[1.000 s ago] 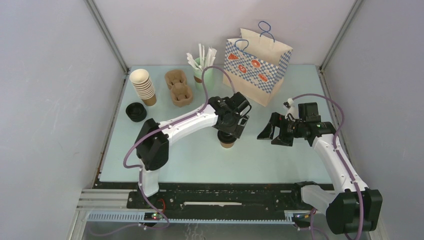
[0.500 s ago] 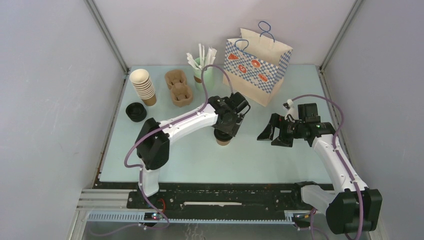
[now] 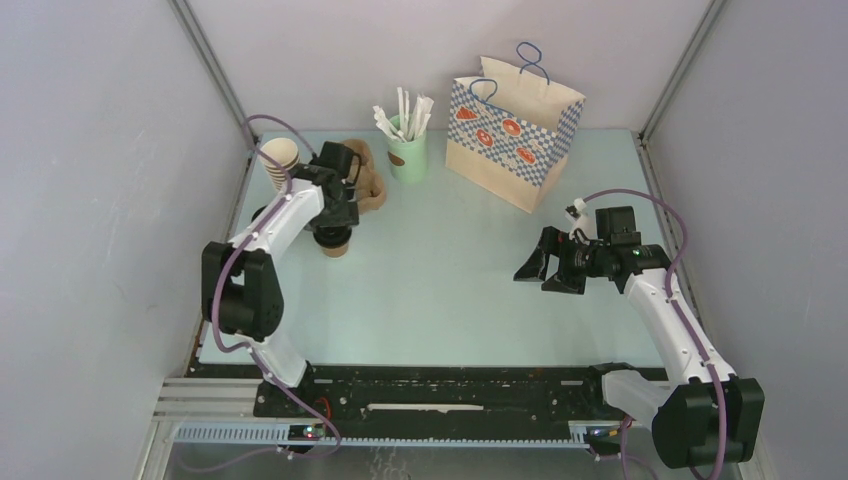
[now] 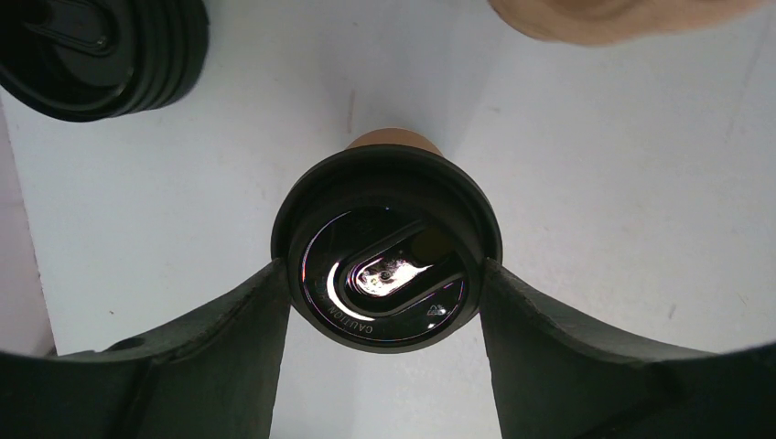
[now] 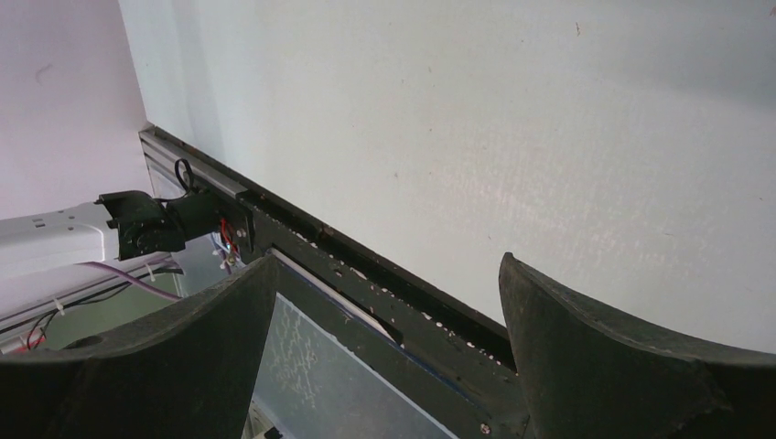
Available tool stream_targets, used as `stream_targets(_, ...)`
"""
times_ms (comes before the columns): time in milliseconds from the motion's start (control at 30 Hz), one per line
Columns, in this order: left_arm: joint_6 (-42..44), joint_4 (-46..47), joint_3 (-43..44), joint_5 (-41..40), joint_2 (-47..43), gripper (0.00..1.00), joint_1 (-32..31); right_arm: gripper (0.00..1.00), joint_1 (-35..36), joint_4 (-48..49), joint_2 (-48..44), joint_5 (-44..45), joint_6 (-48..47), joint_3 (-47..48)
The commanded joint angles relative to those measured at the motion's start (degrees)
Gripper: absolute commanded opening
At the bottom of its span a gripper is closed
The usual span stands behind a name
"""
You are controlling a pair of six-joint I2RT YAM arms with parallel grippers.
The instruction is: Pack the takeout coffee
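Pale green bench (image 3: 450,300) is spanning the grey-walled cell. Over its left rear part the left hand (image 3: 333,228) is gripping the takeout coffee (image 4: 384,274), one finger pressing each side of its black lid, near the cardboard carrier (image 3: 372,188) and loose black lids (image 4: 87,46). Well apart, the right hand (image 3: 537,267) is hovering, spread wide, holding nothing.

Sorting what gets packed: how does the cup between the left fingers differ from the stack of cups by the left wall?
The takeout coffee wears a black lid; the stack of cups is lidless, pale insides showing. The coffee is one cup, gripped between the left fingers; the stack is several cups nested. Both are brown paper.
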Motion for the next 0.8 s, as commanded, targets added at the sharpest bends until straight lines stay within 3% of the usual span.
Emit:
stream_targets(0,1.97,3.34,-1.65,1.6,-1.7,0.66,1.91,0.99,-0.08,0.31,-1.19,-1.06,-0.92,0.13)
stream_targets(333,2.38,3.46,-2.57,2.54,-1.36,0.74,2.63,0.98,0.01,0.2,-1.2,-0.74,-0.77,0.46)
stream_targets(767,3.65,4.28,-7.19,2.2,-5.06,0.73,7.77,0.98,0.44,-0.06,-1.11,-0.48,-0.91,0.48)
